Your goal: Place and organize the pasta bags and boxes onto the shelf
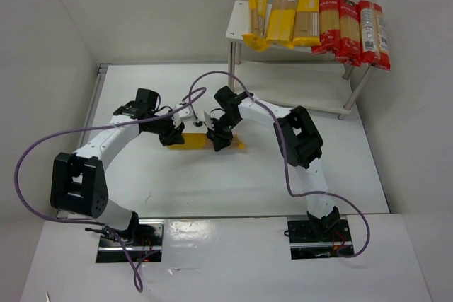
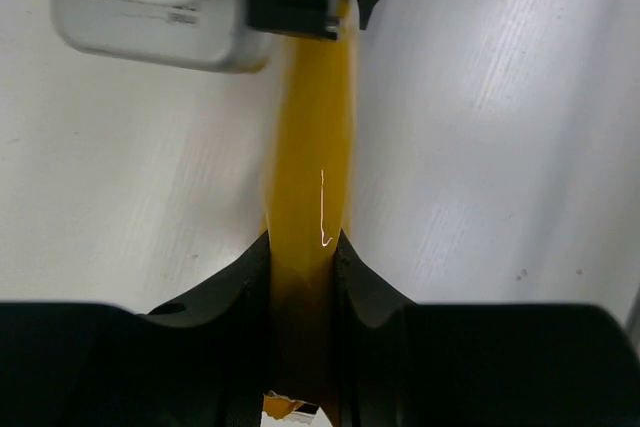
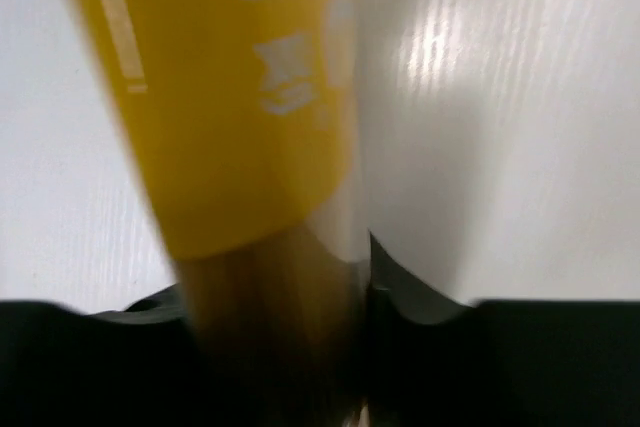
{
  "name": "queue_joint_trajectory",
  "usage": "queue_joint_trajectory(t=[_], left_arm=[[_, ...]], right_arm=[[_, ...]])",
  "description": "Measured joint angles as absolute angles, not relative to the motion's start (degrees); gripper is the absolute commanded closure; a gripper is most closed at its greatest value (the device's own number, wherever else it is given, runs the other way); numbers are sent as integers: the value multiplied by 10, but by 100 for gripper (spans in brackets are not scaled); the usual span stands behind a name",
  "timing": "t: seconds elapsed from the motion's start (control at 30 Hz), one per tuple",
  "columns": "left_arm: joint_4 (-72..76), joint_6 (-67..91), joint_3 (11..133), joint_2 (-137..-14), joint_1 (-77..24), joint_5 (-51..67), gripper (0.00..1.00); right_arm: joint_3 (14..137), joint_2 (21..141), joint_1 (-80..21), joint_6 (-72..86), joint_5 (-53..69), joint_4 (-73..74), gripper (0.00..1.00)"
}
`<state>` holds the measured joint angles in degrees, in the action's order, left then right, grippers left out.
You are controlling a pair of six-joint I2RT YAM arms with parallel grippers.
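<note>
Left gripper [image 1: 172, 134]: nearer the bench's left edge, jaws pinched on the left end of a yellow packet [image 1: 190, 142]. In the left wrist view both black fingers [image 2: 245, 282] press flat against the packet's sides.
Right gripper [image 1: 217, 139]: just to the right along the same packet, its jaws closed on it nearer the right end. The right wrist view is blurred, but the packet [image 3: 230, 97] fills the gap between the two fingers [image 3: 405, 292].
Held packet: long and narrow, lying left to right at about the middle of the bench [image 1: 248, 182], well away from the shelf. It spans the gap between the two grippers, and its right tip sticks out past the right gripper. Whether it rests on the bench or is lifted off it I cannot tell.
Shelf [image 1: 237, 19]: white two-tier rack at the bench's far right corner.
Top board, left part: three yellow packets [image 1: 282, 18] side by side, the leftmost one lying askew.
Top board, right part: three red packets [image 1: 348, 25] with white labels, touching one another. Their near ends hang over the board's front edge.
</note>
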<state>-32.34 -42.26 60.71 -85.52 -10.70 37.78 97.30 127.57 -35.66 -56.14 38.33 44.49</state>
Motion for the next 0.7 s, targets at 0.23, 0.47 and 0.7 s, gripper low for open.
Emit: queue_joint_trajectory(t=[0.23,0.47,0.7], left_arm=[[-340,-420,605,-845,-100,385,72],[-313,-369,606,-771,-73,402,0],[-262,-273,594,-622,-44,308,0]], right_arm=[[975,1274,-361,-535,375,435,100],[910,1228,-365,-473,324,399,100],[869,1185,-361,-416,305,391,100]])
